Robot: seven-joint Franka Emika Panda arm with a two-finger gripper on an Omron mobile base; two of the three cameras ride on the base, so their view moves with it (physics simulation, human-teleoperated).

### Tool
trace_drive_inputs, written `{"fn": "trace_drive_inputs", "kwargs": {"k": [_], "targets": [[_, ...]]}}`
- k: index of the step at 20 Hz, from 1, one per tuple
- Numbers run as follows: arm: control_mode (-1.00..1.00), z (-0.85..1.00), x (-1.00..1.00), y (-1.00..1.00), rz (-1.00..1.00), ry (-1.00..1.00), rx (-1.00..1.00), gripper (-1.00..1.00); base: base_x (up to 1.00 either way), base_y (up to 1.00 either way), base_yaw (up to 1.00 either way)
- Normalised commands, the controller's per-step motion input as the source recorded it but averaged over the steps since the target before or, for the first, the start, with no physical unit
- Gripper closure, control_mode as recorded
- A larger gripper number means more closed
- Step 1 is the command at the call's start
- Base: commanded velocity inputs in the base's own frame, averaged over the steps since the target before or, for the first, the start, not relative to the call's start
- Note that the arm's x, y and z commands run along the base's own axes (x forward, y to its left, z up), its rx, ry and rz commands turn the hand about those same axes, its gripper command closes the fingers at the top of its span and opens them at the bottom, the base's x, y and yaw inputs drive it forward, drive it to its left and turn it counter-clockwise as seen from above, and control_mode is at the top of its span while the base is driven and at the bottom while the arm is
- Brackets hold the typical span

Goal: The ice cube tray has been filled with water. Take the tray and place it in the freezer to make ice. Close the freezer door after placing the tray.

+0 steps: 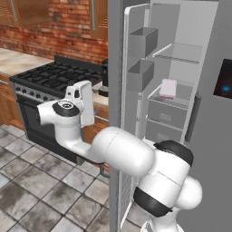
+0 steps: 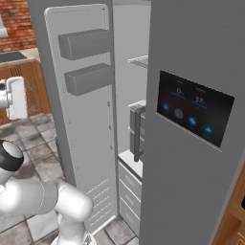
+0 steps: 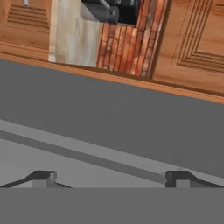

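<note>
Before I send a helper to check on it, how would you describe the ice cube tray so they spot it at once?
Look into the tall grey freezer, past its open door with two box bins. On the middle shelf, above the drawers, lies the ice cube tray: a thin pale lavender slab, the one loose item on the grey shelves.

pale lavender ice cube tray (image 1: 168, 88), grey freezer door (image 1: 131, 113), red brick wall (image 1: 59, 31)

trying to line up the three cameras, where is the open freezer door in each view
Left base view: the freezer door stands open at centre, its inner face with two bins toward the shelves.
Right base view: it stands left of centre, the two bins near its top.
Hand view: I cannot tell; a flat grey surface crosses the picture.
Shared landmark: the upper door bin.
</note>
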Motion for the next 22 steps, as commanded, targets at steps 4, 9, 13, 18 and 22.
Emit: {"fn": "trace_drive_inputs", "kwargs": {"k": [4,9,13,18,22], "targets": [[-1.00,-0.02,0.22,-0.01,-0.02,0.00,0.00,-1.00,0.00,0.00,0.00],[-1.00,-0.14,0.11,-0.10,-0.02,0.00,0.00,-1.00,0.00,0.00,0.00],[-1.00,-0.19,0.17,-0.07,-0.01,0.00,0.00,-1.00,0.00,0.00,0.00],[-1.00,-0.13,0.14,-0.08,-0.02,0.00,0.00,-1.00,0.00,0.00,0.00],[-1.00,-0.03,0.02,-0.13,-0.02,0.00,0.00,-1.00,0.00,0.00,0.00]]}}
